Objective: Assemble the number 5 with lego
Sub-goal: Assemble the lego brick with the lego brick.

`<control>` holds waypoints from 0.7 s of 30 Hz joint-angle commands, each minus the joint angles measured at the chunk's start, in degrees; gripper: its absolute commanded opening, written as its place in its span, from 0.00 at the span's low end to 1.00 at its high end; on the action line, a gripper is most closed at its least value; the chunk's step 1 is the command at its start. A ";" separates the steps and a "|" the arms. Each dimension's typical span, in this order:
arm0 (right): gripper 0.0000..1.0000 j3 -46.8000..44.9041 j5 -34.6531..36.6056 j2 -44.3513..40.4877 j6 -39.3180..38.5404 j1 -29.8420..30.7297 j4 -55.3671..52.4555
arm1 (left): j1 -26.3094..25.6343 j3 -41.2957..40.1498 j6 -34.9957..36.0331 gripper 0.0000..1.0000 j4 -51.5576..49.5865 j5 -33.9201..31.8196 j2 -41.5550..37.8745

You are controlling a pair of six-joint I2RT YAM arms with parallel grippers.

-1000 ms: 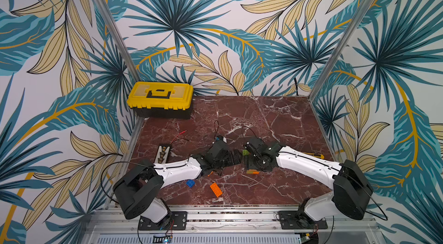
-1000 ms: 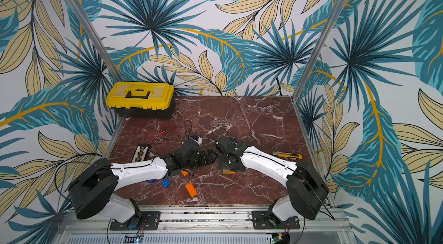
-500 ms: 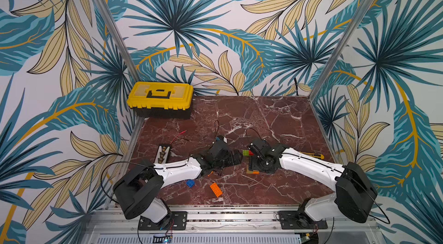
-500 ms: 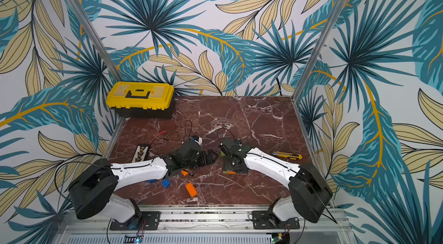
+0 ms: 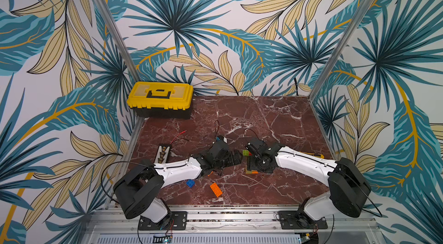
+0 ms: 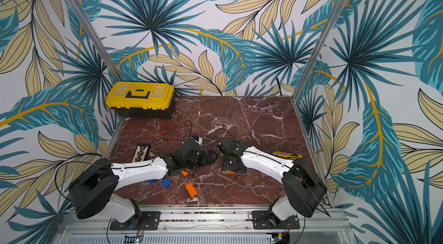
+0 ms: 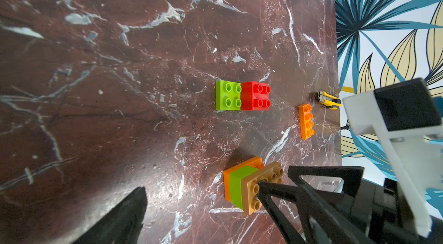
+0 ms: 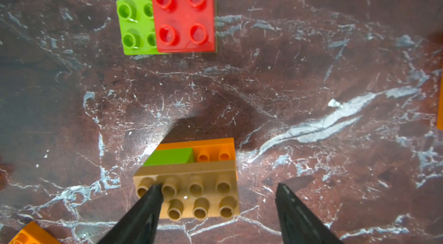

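Note:
A lego stack, with a tan brick on top of lime green and orange, stands on the marble; it also shows as the stack and the stack. My right gripper is open above it. One of its fingers rests on the tan studs and the other stands beside the stack over bare marble. A red brick on a green brick lies apart from the stack, seen too as the red-green pair. My left gripper is open beside the stack and holds nothing.
Loose bricks: orange, blue, another orange. A yellow utility knife lies by the right arm. A black strip and red wires lie at the left, and a yellow toolbox stands at the back left.
The right gripper's jaws have narrowed a little and its wrist has shifted slightly over the stack. The left arm has stayed put.

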 commanded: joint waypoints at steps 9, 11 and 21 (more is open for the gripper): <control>0.77 -1.60 0.90 4.93 -1.90 0.05 -5.31 | -0.25 1.71 0.96 1.00 -0.15 0.40 1.33; 0.77 -0.66 0.75 3.92 -1.98 0.03 -5.45 | -0.24 1.70 0.95 1.00 -0.20 0.40 1.31; 0.79 1.73 -0.21 -0.19 -2.08 0.01 -5.13 | -0.20 1.66 1.05 1.00 -0.23 0.36 1.19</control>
